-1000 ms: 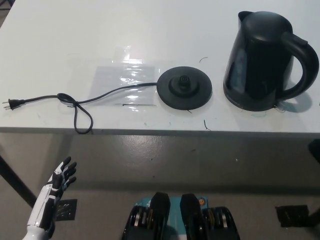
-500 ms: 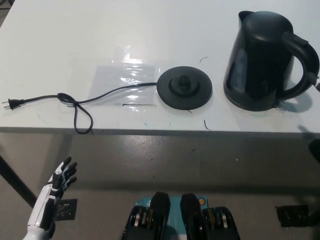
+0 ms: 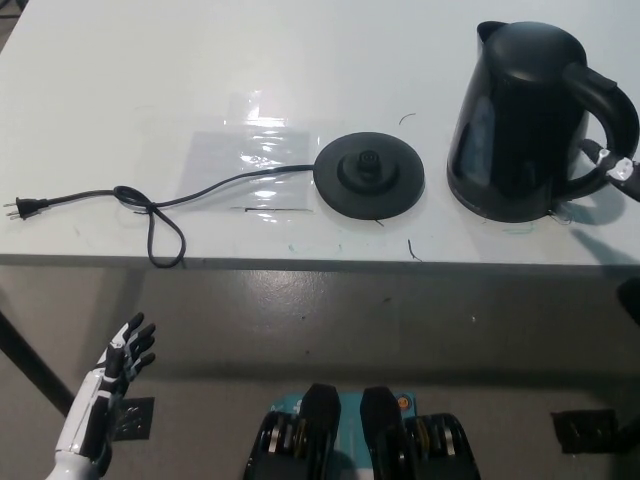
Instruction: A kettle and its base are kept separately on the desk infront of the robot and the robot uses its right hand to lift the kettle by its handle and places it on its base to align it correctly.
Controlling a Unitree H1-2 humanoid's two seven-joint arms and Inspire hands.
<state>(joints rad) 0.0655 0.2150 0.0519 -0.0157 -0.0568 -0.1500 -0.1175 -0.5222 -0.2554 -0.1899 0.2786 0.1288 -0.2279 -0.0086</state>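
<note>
The black kettle (image 3: pixel 520 120) stands upright at the right of the white desk (image 3: pixel 200 70), its handle (image 3: pixel 610 110) facing the right edge of the picture. Its round black base (image 3: pixel 368 176) lies apart from it near the desk's middle, about a hand's width left of the kettle. Only the tip of my black right hand (image 3: pixel 620 166) shows at the right edge, just beside the lower part of the handle; how it is held is hidden. My white left hand (image 3: pixel 115 375) hangs open at the lower left, below the desk's front edge.
The base's cord (image 3: pixel 160 215) runs left across the desk in a loop and ends in a plug (image 3: pixel 25 209) near the left edge. A clear plastic sheet (image 3: pixel 250 165) lies flat left of the base. The desk's front edge (image 3: pixel 300 262) crosses mid-picture.
The tip of my right hand has come in from the right edge and now sits by the kettle's handle. Kettle, base and left hand have not moved.
</note>
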